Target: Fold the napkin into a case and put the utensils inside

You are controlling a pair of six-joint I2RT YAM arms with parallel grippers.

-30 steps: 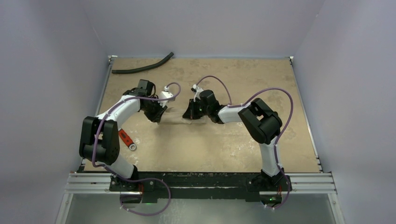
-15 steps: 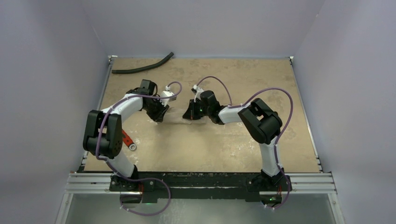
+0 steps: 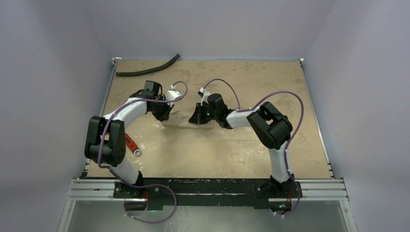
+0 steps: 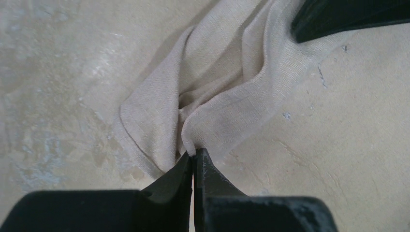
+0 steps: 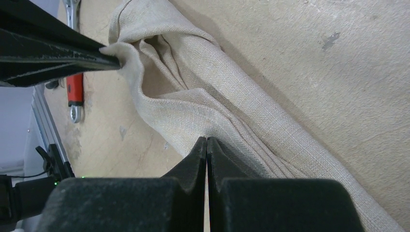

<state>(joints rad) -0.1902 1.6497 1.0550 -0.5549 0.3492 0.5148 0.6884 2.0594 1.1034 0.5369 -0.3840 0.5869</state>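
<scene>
Bunched napkin (image 4: 212, 92) stretches between left gripper (image 4: 193, 157) and right gripper (image 5: 207, 145), the left pinched onto its edge, the right pressing on it with shut tips

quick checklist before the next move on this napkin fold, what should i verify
1. Left gripper pinching the napkin: ok, jaws shut on a corner of its edge.
2. Right gripper pinching the napkin: no, jaws shut empty, tips pressing on the cloth.
3. Cloth flat enough to crease: not ok, it is bunched in loose folds between the grippers.
4. Fork and spoon located: cannot tell, neither shows in any view.
5. Black hose clear of the cloth: ok, it lies at the table's far left edge.
6. Red-handled tool clear of the cloth: ok, it lies apart, under the left arm.
</scene>
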